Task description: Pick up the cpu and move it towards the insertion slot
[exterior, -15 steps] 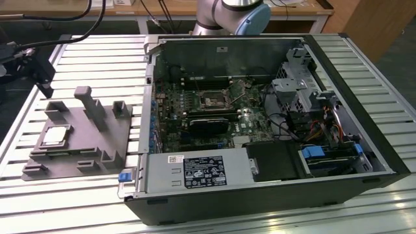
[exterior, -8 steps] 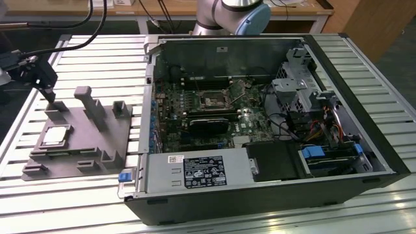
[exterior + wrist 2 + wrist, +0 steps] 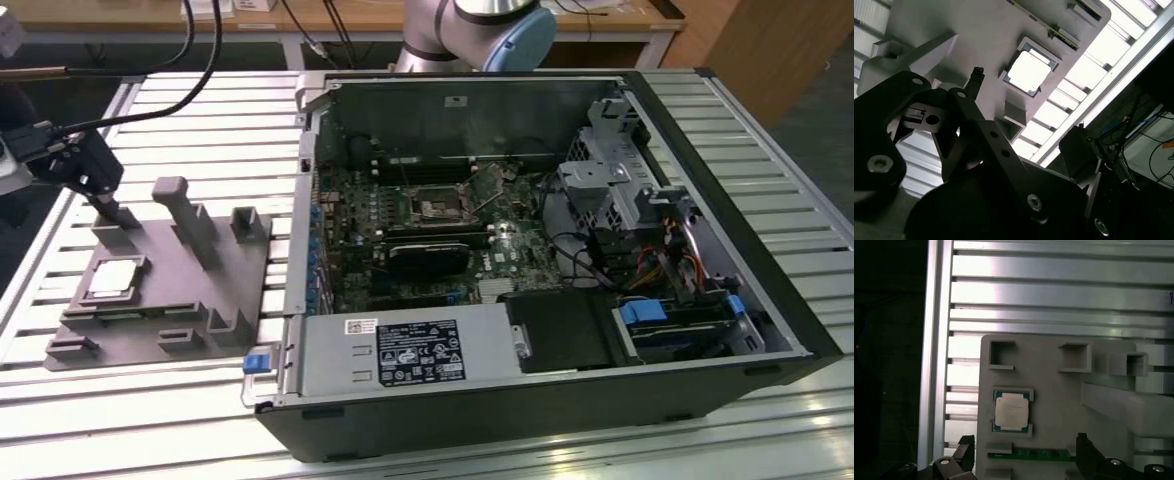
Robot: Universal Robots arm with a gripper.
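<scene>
Fingers (image 3: 968, 452) are held apart, empty. Cpu (image 3: 115, 277) is seated in fixture (image 3: 167, 290) at their 6 o'clock, exterior view; should be straddled squarely, edges gripped evenly.

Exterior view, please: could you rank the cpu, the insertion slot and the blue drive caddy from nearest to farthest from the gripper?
1. cpu, on the grey fixture by the gripper.
2. insertion slot, on the motherboard.
3. blue drive caddy, at the exterior view's right.

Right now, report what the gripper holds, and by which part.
Nothing: the open gripper is empty; the silvery square metal cpu lies in the grey plastic fixture.
</scene>
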